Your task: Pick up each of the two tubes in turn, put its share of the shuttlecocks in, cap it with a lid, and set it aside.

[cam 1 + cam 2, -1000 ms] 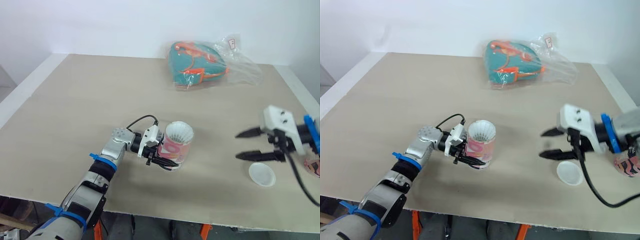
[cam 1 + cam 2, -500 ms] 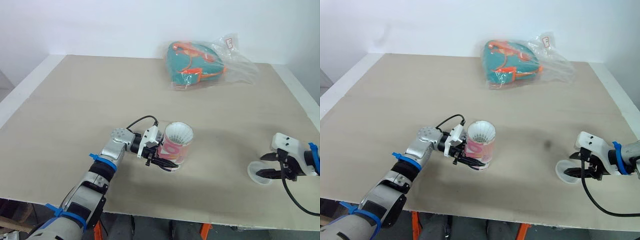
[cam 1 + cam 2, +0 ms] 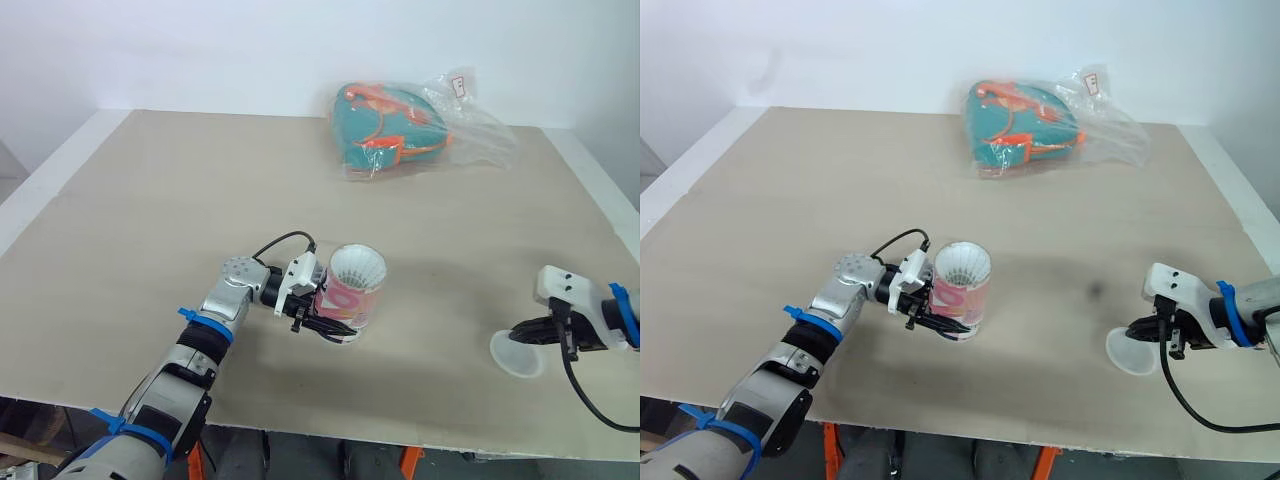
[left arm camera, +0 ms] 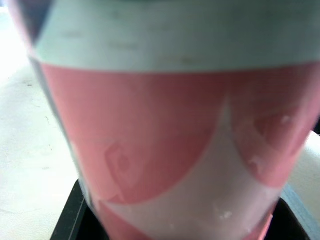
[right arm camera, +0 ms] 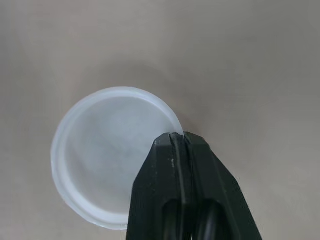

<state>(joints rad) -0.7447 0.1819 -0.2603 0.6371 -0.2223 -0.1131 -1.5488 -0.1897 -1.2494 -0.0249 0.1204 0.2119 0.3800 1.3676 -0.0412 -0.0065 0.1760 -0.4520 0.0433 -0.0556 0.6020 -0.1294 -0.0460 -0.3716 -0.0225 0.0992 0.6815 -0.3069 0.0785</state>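
Lid (image 5: pixel 107 172) pinched by right gripper (image 5: pixel 178 136); left gripper (image 3: pixel 324 320) clamps tube (image 3: pixel 352 296).

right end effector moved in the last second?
Yes. The right end effector has dropped toward the near edge of the table, farther from the tube, and is now shut on the rim of the white lid.

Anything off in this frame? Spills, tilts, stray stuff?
Nothing spilled or damaged. The tube stands upright in the left end effector with shuttlecocks inside. The right end effector pinches the lid by its rim. The only stray item is a plastic-wrapped teal bag at the table's far side, apart from the work.
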